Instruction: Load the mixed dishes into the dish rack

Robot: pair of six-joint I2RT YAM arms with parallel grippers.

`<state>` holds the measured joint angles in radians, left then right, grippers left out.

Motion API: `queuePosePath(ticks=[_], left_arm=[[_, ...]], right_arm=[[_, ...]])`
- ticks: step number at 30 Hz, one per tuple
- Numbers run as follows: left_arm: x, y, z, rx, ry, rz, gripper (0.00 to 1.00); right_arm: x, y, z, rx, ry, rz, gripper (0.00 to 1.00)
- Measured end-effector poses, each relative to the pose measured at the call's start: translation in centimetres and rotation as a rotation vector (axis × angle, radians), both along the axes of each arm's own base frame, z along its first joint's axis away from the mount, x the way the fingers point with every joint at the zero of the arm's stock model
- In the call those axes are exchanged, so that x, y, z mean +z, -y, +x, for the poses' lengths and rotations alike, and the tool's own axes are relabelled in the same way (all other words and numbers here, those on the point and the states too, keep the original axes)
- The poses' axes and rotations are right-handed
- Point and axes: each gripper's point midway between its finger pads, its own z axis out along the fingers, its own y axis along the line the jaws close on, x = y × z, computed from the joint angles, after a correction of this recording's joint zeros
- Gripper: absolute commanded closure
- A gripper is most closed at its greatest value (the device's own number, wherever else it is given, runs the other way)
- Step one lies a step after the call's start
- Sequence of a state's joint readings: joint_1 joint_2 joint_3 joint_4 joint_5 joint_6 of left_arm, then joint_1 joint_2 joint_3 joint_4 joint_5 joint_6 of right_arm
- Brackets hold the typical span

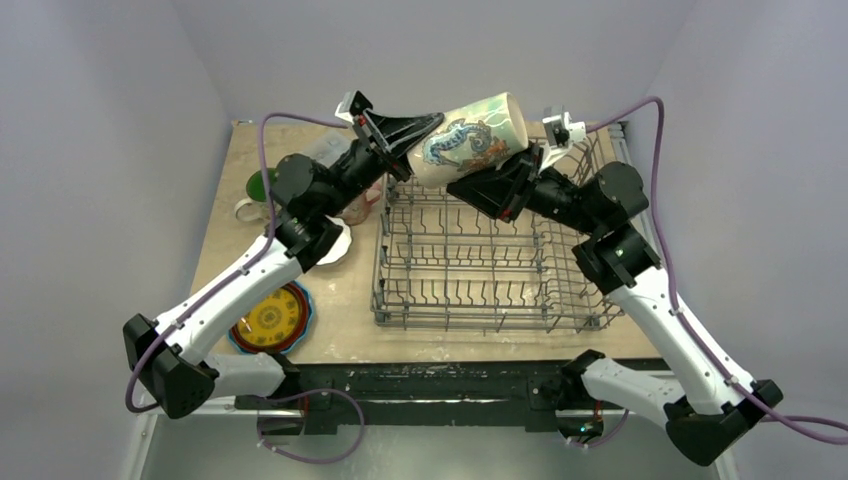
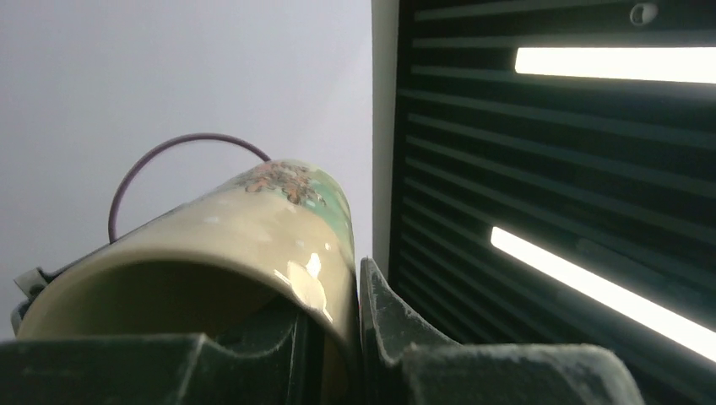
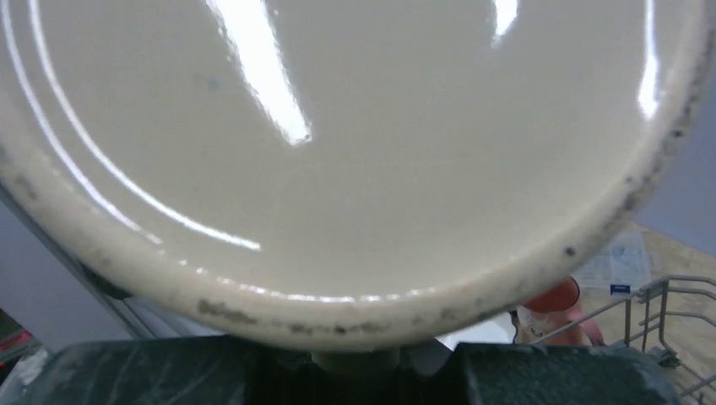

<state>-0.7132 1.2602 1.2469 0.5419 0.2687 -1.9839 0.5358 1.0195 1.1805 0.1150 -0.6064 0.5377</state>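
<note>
While left gripper (image 1: pixel 410 158) pinches cream seahorse-print ceramic mug (image 1: pixel 475 138) at 12 o'clock over grey wire dish rack (image 1: pixel 470 270), we grip it too w/ right gripper (image 1: pixel 468 186).

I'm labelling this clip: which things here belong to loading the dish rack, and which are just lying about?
Job: cream seahorse-printed mug; grey wire dish rack; round yellow-patterned plate; second cream mug; pink mug.
Lying about: clear plastic box.
</note>
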Motion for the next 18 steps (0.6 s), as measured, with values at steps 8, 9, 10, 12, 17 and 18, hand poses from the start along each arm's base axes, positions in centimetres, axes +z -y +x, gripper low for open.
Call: queuePosePath(ticks=[8, 9, 10, 12, 17, 18], left_arm=[[-0.5, -1.2, -1.1, 0.018, -0.008, -0.003, 0.56], [-0.9, -1.2, -1.3, 0.027, -0.008, 0.013, 0.5], [-1.3, -1.4, -1.3, 0.04, -0.009, 0.03, 0.46], [-2.1, -1.7, -1.4, 0.065, -0.01, 0.068, 0.36], [-4.4, -3.0, -1.2, 0.129, -0.023, 0.191, 0.2], [-4.9, -3.5, -1.2, 0.147, -0.03, 0.224, 0.2]], right_arm=[[0.4, -0.5, -1.5, 0.073, 0.061, -0.017, 1.0], [0.2, -0.5, -1.3, 0.067, 0.059, -0.022, 1.0], [0.0, -0.5, -1.1, 0.06, 0.054, -0.028, 1.0], [-0.5, -0.5, -0.7, 0.049, 0.047, -0.046, 1.0], [-1.8, -0.3, 0.1, 0.006, 0.026, -0.088, 1.0], [-2.1, -0.2, 0.4, -0.011, 0.024, -0.098, 1.0]])
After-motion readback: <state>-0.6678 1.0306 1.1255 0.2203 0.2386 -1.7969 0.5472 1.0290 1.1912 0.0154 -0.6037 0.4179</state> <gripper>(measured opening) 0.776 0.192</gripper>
